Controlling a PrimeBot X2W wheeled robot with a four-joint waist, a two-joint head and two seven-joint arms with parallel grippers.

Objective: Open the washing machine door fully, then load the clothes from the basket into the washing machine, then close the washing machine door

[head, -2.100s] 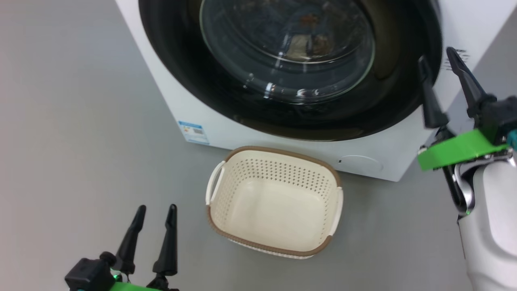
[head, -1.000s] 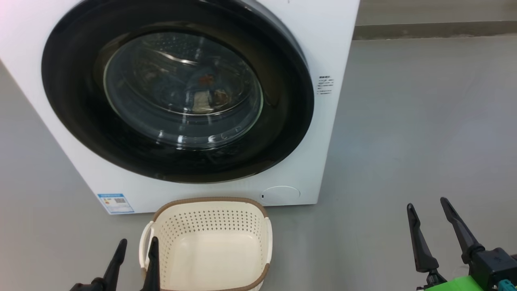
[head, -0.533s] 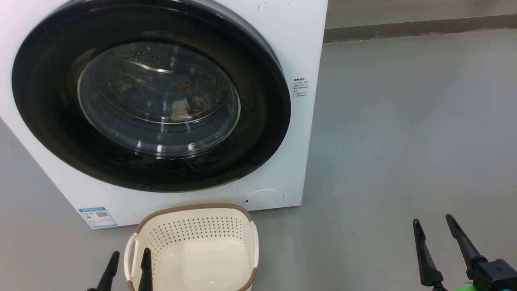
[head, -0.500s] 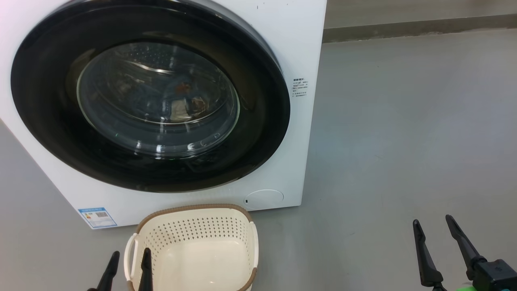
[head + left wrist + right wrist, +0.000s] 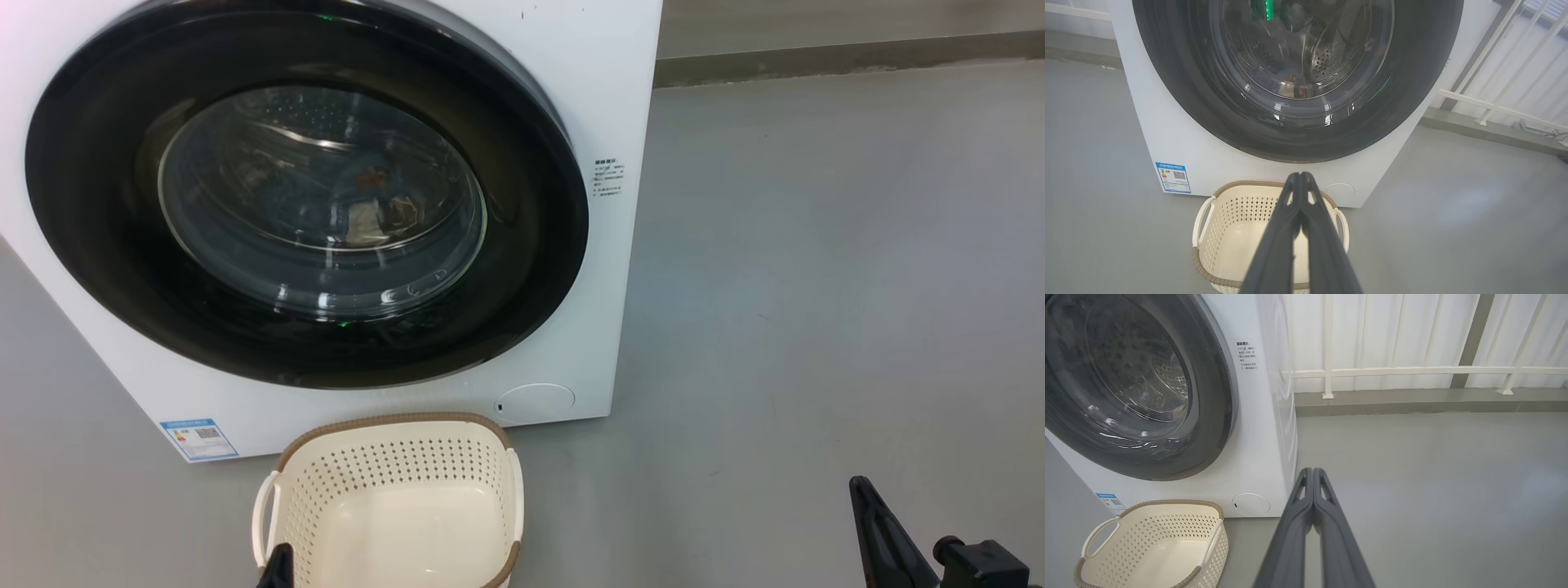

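Note:
The washing machine (image 5: pixel 624 90) stands with its door (image 5: pixel 522 269) flat against the front, glass window (image 5: pixel 318 204) at its centre. Through the glass I see dim orange-brown and pale clothes (image 5: pixel 371 208) in the drum. The basket (image 5: pixel 392 425) sits on the floor just before the washer, with nothing in it. My left gripper (image 5: pixel 1300 174) is shut, fingertips together, holding nothing, hovering over the basket (image 5: pixel 1206 204). My right gripper (image 5: pixel 1313 470) is shut too, over bare floor right of the washer. In the head view the left gripper (image 5: pixel 280 567) and right gripper (image 5: pixel 865 498) poke up at the bottom edge.
Grey floor (image 5: pixel 816 286) spreads wide to the right of the washer. A white railing (image 5: pixel 1412 370) on a low kerb (image 5: pixel 1412 402) runs behind it. A blue label sticker (image 5: pixel 198 438) and a round filter cover (image 5: pixel 535 402) mark the washer's lower front.
Both grippers have gone from open to shut and sunk lower in the head view. Earlier the right gripper drew back from the door's right rim as the camera shifted.

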